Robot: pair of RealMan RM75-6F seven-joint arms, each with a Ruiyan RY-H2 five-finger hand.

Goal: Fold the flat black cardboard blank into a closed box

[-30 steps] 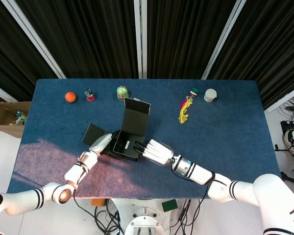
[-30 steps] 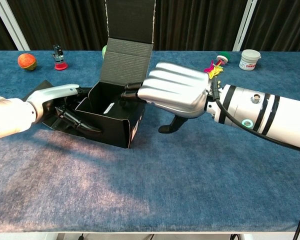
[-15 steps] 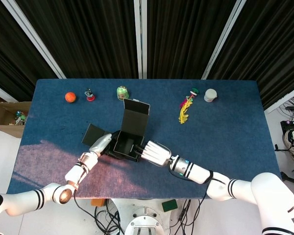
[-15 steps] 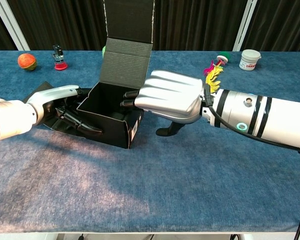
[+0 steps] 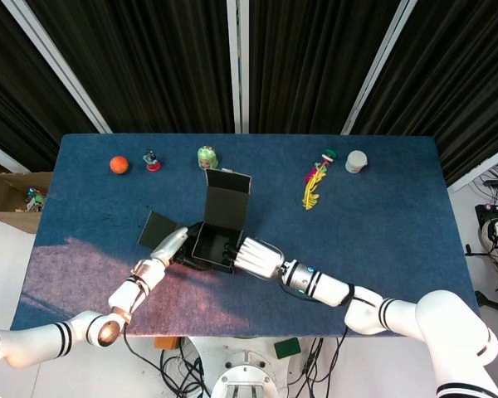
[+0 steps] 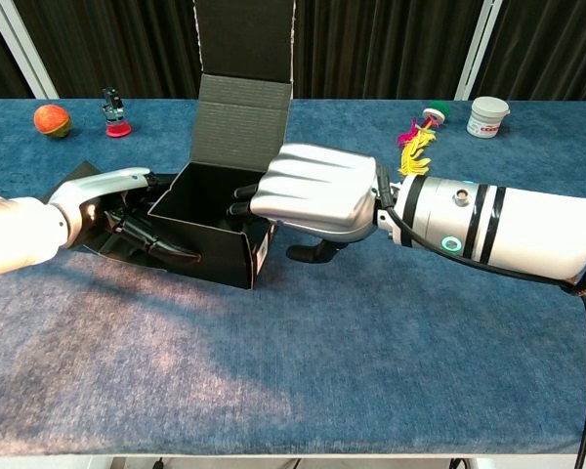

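Lab — black curtains (image 5: 149,58), blue table (image 5: 382,215)

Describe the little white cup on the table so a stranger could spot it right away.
Start at the blue table and follow its far edge to the right end. The white cup stands there, just right of the yellow and pink toy. It is the only plain white thing in that row.

Two shiny white robot arms with silver hands

The right hand (image 6: 313,195) has a smooth silver back and black fingers (image 6: 242,191). Its fat white arm has black rings, a small green light and a black cable. The left hand (image 6: 107,191) is silver and black too.
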